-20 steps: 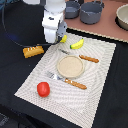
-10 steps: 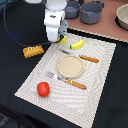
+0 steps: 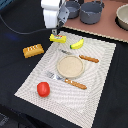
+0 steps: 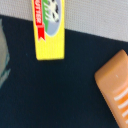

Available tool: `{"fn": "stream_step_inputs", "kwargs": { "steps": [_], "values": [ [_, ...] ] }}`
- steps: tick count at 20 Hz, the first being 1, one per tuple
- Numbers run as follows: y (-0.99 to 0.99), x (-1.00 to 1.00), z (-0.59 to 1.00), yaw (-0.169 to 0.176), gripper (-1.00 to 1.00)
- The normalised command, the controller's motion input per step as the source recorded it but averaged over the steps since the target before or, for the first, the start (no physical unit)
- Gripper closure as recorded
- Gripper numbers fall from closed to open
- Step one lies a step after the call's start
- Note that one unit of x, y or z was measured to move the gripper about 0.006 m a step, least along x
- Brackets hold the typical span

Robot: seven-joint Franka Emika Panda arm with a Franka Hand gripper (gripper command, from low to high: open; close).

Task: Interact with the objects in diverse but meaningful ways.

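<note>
The yellow block (image 3: 57, 38) with its red label lies at the placemat's (image 3: 100, 75) far corner, directly under the gripper (image 3: 59, 33), the bread loaf (image 3: 33, 50) nearby off the mat. In the wrist view the block's (image 4: 50, 30) long axis runs away from the camera. Whether the jaws are apart or together I cannot tell.

Open dark table (image 3: 15, 75) between bread loaf (image 3: 33, 50) and yellow block (image 3: 57, 38).
</note>
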Motion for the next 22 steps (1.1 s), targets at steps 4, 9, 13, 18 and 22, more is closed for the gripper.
{"fn": "stream_step_inputs", "kwargs": {
  "steps": [4,9,13,18,22],
  "values": [
    [-0.67,-0.49,0.04,0.007,-1.00],
    [-0.63,-0.45,-0.02,0.046,-1.00],
    [-0.48,-0.38,-0.19,0.105,-1.00],
    [-0.46,-0.38,-0.14,0.108,-1.00],
    [-0.44,-0.56,-0.28,0.067,-1.00]
  ]
}}
